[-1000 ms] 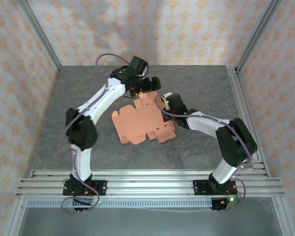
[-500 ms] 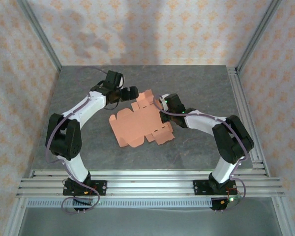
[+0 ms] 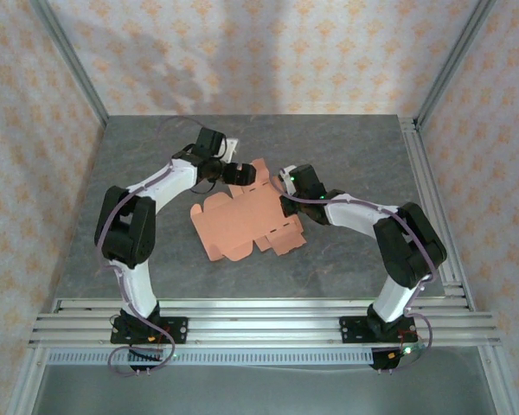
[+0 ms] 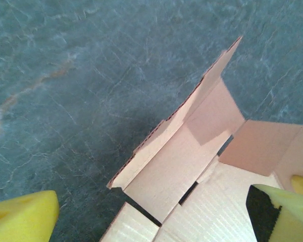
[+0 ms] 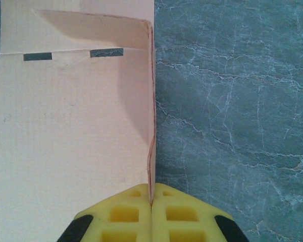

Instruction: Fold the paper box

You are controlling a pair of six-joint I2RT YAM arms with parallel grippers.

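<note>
The paper box (image 3: 242,220) is seen mostly flat on the worktop (image 3: 156,156), one raised flap pinched by the clenched right claw (image 5: 152,202), the left claw (image 3: 240,173) spread wide at its far flaps; the card could be torn if tugged against that pinch.

Soft, even overhead light throws faint shadows on the wall (image 3: 177,78) beyond the left tool (image 3: 238,173), whose close pads (image 4: 21,216) look blurred.

You see that the paper box (image 3: 238,226) is matt, finely ribbed card; the surface (image 3: 355,156) looks like smooth, veined stone.
</note>
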